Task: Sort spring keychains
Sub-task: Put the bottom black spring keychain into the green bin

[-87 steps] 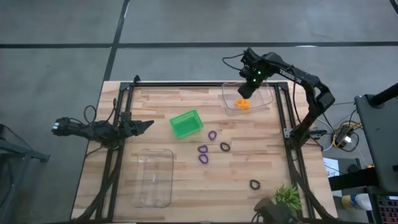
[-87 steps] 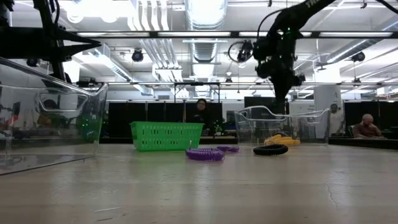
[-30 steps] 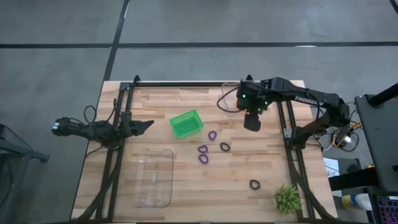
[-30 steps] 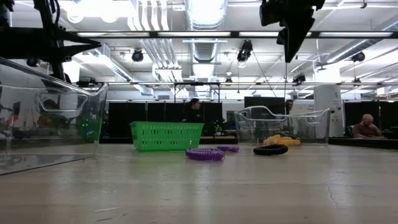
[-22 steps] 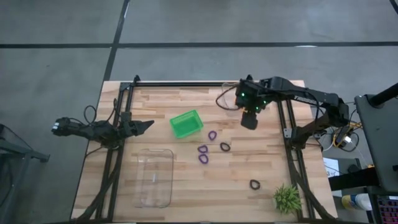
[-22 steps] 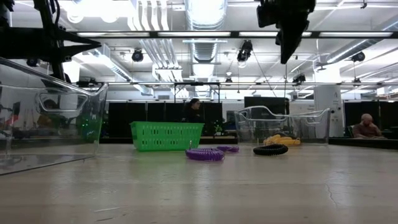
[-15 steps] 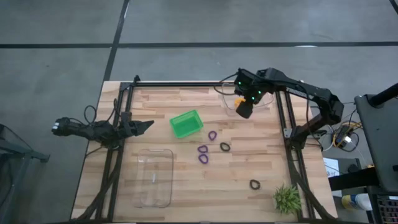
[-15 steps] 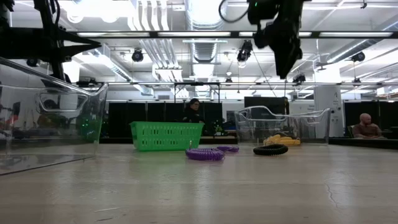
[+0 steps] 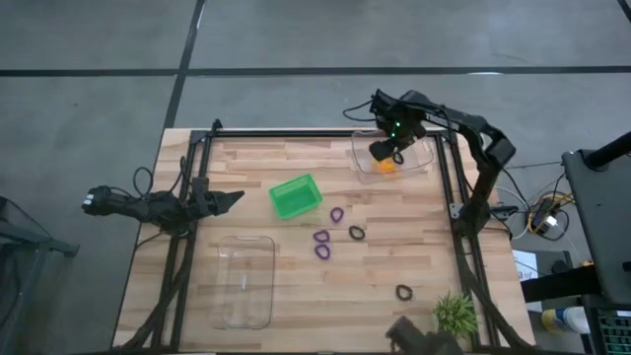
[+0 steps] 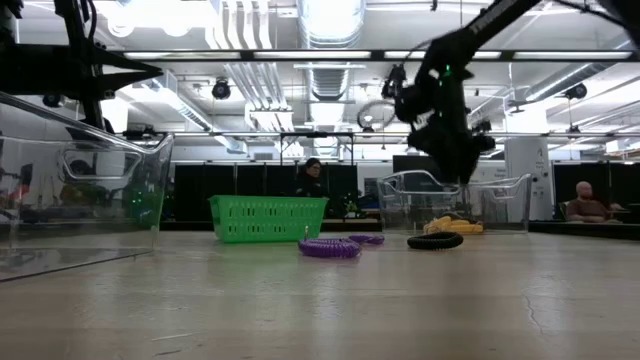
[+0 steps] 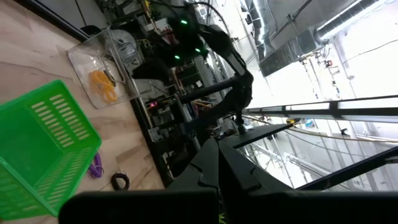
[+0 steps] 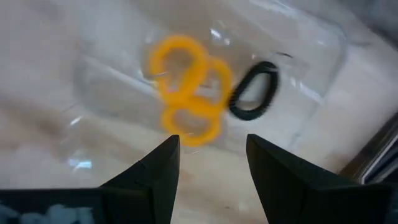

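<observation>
With three orange keychains [image 12: 186,93] plus one black keychain [image 12: 254,98] in the clear bin [image 9: 419,163] at the table's far right corner, right gripper [image 12: 208,163] hovers above, half-open, empty. Purple keychains [image 9: 322,244] and two black ones mid-table remain unsorted. Left gripper [image 9: 235,198] waits closed at left edge.

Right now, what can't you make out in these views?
- High view: right gripper covers part of the clear bin; orange keychains uncountable.
- Low view: green bin wall hides its inside.
- Right wrist view: black keychain lying in that bin or in the air, unclear.
- High view: dark object beside the plant, cut by the bottom edge.
</observation>
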